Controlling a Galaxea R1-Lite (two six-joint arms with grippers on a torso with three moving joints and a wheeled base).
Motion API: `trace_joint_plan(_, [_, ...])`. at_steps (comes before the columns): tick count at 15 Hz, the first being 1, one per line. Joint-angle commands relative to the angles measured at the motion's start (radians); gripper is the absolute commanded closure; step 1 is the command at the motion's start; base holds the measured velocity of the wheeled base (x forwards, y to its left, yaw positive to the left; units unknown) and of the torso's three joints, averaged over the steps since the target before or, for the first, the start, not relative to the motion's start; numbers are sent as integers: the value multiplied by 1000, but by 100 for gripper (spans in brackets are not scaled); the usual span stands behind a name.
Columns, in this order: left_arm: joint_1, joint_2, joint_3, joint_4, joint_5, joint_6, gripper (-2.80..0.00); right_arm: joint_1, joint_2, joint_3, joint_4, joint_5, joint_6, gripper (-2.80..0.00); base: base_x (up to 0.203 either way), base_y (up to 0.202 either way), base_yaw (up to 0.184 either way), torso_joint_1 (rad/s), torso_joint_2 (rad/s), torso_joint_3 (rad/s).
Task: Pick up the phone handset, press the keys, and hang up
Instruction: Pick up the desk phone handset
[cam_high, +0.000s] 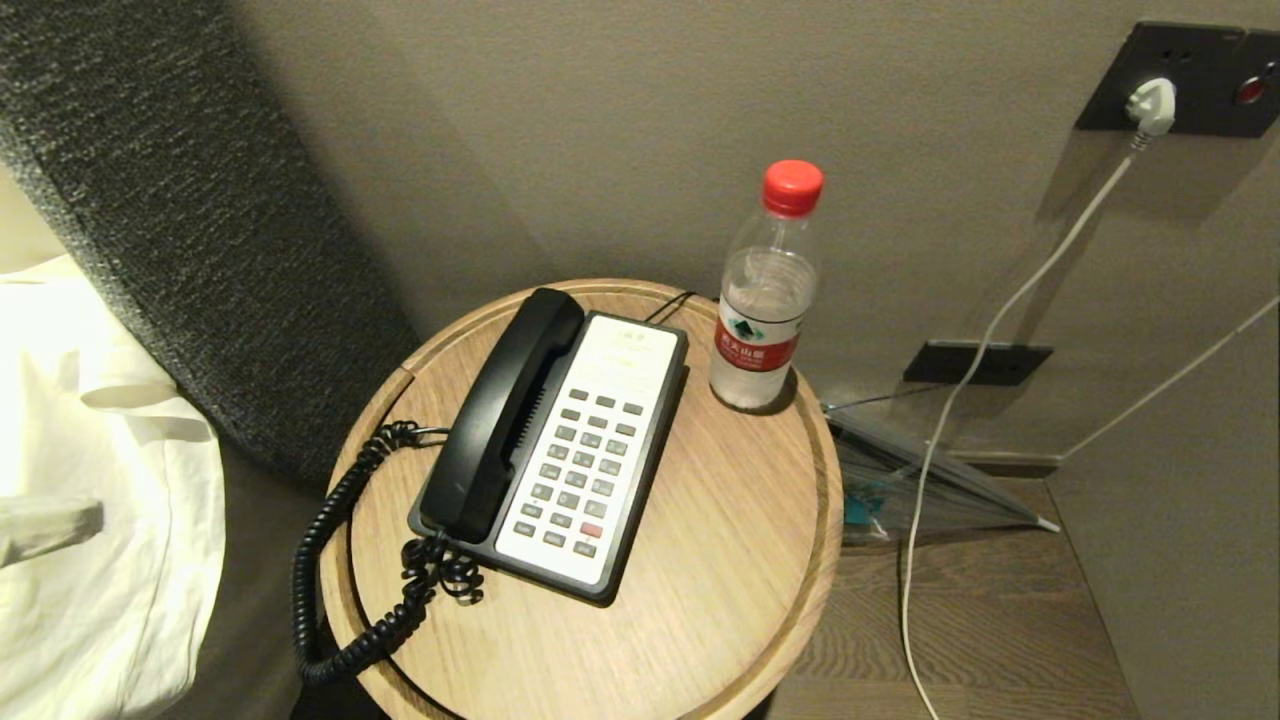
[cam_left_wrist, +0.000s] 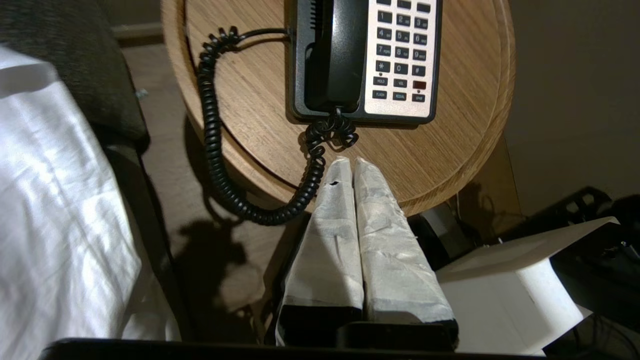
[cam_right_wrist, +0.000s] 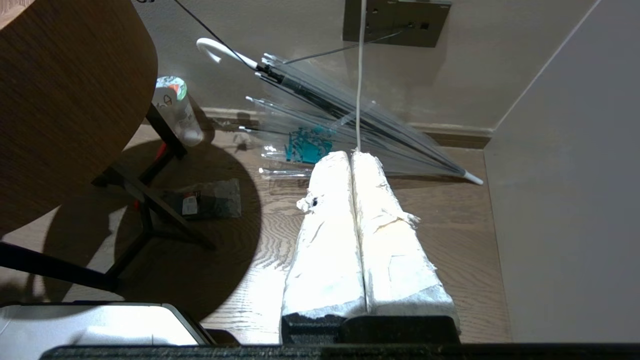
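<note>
Round wooden table (cam_high: 720, 560) by a beige wall (cam_high: 600, 130); left gripper (cam_left_wrist: 352, 162) and right gripper (cam_right_wrist: 351, 156) closed, seemingly empty.

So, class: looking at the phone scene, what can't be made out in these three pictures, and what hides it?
- Handset top end: left wrist view, cut by the frame edge.
- Key labels on the phone: head view, too small.
- Left gripper, right gripper: outside the head view.
- Bottle cap: right wrist view, outside the frame.
</note>
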Motion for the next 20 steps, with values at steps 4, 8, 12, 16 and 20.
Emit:
trace_joint_plan(4, [-237, 251, -101, -9, 93, -33, 0, 0, 1, 2, 0, 0, -1, 0, 0, 0, 0, 0, 0, 0])
trace_joint_plan(8, [-401, 366, -170, -22, 227, -89, -280, 0, 1, 2, 0, 0, -1, 0, 0, 0, 0, 0, 0, 0])
trace_joint_plan(12, [-411, 383, -166, -23, 300, -115, -280, 0, 1, 2, 0, 0, -1, 0, 0, 0, 0, 0, 0, 0])
trace_joint_plan(16, [-428, 425, -167, -32, 449, -117, -280, 0, 1, 2, 0, 0, -1, 0, 0, 0, 0, 0, 0, 0])
trace_joint_plan(20, [-513, 525, -211, -72, 570, -115, -280, 0, 1, 2, 0, 0, -1, 0, 0, 0, 0, 0, 0, 0])
